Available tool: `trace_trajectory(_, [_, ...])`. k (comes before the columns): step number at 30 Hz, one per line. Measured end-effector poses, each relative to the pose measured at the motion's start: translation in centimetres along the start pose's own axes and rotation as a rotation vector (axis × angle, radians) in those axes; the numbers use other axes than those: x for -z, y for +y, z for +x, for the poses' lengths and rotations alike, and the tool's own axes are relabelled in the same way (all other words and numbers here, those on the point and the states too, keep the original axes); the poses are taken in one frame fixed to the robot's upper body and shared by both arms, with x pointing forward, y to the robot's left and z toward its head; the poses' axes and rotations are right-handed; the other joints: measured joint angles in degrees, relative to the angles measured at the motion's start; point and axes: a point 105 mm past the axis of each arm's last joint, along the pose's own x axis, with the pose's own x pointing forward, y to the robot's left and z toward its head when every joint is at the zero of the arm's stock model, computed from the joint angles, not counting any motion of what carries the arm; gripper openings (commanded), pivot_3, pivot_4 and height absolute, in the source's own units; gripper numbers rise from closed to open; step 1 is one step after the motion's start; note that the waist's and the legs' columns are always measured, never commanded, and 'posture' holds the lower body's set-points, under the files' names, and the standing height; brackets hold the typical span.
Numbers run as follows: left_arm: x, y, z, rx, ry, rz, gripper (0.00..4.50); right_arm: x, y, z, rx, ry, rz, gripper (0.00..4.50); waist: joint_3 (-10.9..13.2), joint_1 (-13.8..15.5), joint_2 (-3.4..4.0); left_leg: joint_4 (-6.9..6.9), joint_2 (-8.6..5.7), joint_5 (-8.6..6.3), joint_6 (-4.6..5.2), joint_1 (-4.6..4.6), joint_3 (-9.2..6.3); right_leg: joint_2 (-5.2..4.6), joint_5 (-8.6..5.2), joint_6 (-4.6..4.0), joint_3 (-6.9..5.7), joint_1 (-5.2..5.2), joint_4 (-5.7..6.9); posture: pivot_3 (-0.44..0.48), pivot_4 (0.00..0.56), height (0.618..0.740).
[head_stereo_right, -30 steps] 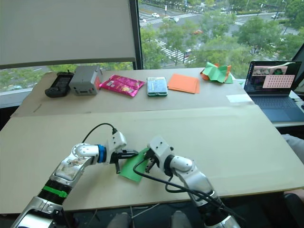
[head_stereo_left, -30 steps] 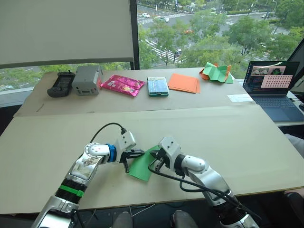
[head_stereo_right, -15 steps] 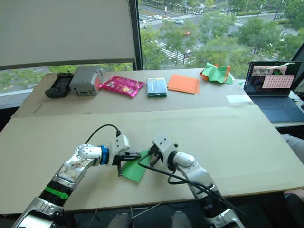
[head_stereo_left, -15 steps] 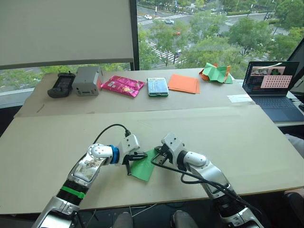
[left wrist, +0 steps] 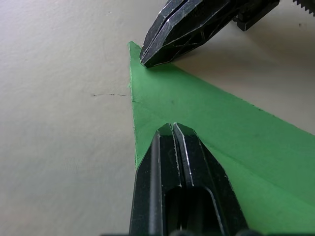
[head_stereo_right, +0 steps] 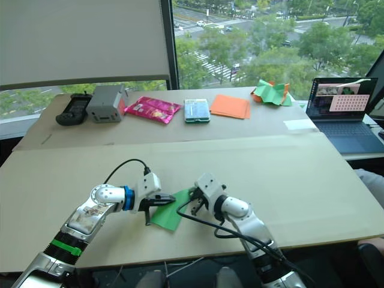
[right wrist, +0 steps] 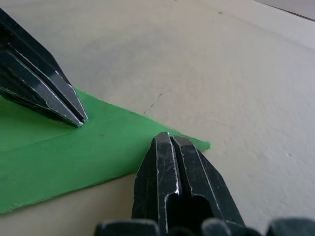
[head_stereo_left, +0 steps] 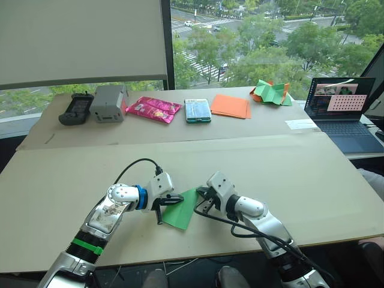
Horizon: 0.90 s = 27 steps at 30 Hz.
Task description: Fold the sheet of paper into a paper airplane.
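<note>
Pressing a crease: left gripper (left wrist: 172,129) and right gripper (right wrist: 170,139), both closed with nothing between the fingers, tips resting on the folded bright green paper wedge (head_stereo_left: 182,209) flat on the near tabletop (head_stereo_left: 300,180); next likely needs running along the fold

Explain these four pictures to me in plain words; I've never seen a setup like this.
This is a humanoid robot with two arms, each ending in a two-fingered black gripper. The two wide pictures come from a stereo camera on its head, looking down at a table. The two close-ups come from cameras on its wrists, looking along the fingers.

The left gripper and right gripper both have their fingers shut, tips pressing on the paper airplane, a pointed green folded paper lying flat; neither holds it.

On the back table lie a black controller, a grey box, a pink packet, a teal packet, orange sheets, a crumpled paper heap and a laptop.
</note>
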Motion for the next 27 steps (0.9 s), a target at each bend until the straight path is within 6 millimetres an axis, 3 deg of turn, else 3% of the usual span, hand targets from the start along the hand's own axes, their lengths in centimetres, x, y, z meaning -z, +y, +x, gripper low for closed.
trace_trajectory(10, [0.2, 0.1, -0.3, 0.0, 0.013, 0.001, 0.05, 0.4, 2.0, -0.3, -0.083, 0.004, 0.005, 0.0, -0.3, -0.4, 0.1, -0.02, 0.01, -0.01, -0.02, 0.05, 0.0, 0.0, -0.01, -0.01, 0.0, -0.01, 0.0, 0.0, 0.15, 0.706])
trace_trajectory(20, [0.6, -0.2, -1.0, -0.002, 0.032, 0.009, 0.05, 0.3, 7.4, -0.9, -0.309, 0.0, -0.032, 0.0, -0.4, -1.4, 0.15, -0.06, 0.02, -0.04, -0.05, 0.09, -0.01, -0.02, -0.02, -0.03, 0.0, -0.01, 0.0, 0.0, 0.15, 0.706])
trace_trajectory(27, [0.9, -0.8, -1.3, 0.004, 0.044, 0.007, 0.05, 0.1, 8.5, -0.9, -0.356, 0.001, -0.058, 0.0, -0.4, -1.5, 0.14, -0.08, 0.02, -0.05, -0.07, 0.11, 0.0, -0.04, -0.03, -0.05, -0.01, -0.03, -0.02, 0.0, 0.15, 0.706])
